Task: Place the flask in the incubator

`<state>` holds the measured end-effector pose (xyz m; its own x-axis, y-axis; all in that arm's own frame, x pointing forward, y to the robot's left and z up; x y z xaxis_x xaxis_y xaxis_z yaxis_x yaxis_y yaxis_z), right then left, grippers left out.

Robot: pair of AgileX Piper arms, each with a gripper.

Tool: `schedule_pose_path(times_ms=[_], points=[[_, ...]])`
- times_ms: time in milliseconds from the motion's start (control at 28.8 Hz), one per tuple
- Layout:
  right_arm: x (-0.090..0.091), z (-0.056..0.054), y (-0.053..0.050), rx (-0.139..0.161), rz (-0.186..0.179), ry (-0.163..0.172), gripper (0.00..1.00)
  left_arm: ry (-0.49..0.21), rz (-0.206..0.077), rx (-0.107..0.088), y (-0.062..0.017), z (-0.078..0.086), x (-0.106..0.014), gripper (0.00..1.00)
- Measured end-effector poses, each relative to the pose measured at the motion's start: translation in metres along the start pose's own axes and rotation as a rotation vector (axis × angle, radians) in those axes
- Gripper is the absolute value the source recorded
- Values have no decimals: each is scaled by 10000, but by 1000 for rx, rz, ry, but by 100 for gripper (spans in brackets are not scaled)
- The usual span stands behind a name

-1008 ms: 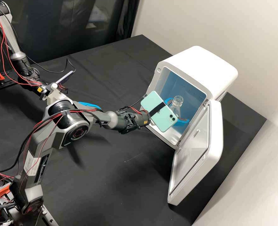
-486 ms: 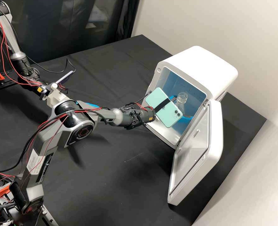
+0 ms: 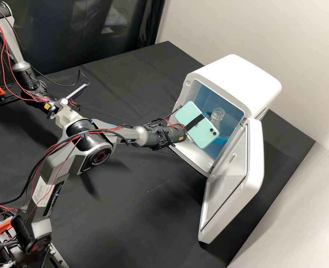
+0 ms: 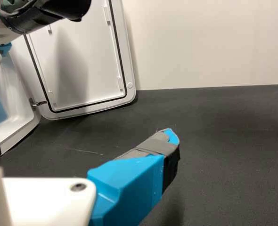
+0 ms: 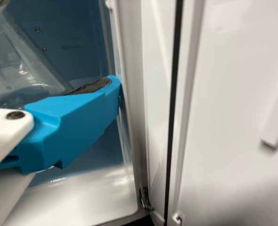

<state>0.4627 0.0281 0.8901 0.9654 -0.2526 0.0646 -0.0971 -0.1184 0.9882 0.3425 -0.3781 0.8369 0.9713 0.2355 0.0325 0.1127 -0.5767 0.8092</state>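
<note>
Moved: right arm has stretched deeper into the incubator (image 3: 238,80) and risen a little; flask (image 3: 218,113) has gone with it, from near the opening toward the back wall; left arm has kept still
Right hand: right hand (image 3: 217,140) is inside the chamber, pinching the flask low on its body; one blue finger (image 5: 68,122) lies with its dark pad against the glass; a mint phone (image 3: 197,124) strapped to the wrist hides most of the grip from above
Flask: clear glass, upright, mouth up, well inside the blue chamber, toward the hinge side; whether its base touches the floor (image 5: 82,197) I cannot tell
Key relation: flask's long axis stands vertical, across the fingers; it sits at the hand's tips, farther in than the wrist; floor lies straight beneath, so the coming move is likely a short lowering, then spreading the fingers and drawing straight back out
Nearer arm: right, already holding; left hand (image 3: 102,124) is low over the counter (image 3: 142,201), behind the right arm's elbow, well apart from the incubator; spread or pressed together, I cannot tell
Door: door (image 3: 231,178) is swung fully open, just beside the right hand; a sideways drift risks a knock
Stage: flask in, not yet released
</note>
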Motion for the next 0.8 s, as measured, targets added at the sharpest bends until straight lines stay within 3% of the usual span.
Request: schedule_pose_path(times_ms=[382,625,799], points=[[164,66,-87,-7,-37,-40,0,4,1,-1,2,-13,0,100],[173,67,-90,-7,-39,-40,0,4,1,-1,2,-13,0,100],[148,135,-154,-11,-52,-57,0,4,1,1,3,-18,0,100]])
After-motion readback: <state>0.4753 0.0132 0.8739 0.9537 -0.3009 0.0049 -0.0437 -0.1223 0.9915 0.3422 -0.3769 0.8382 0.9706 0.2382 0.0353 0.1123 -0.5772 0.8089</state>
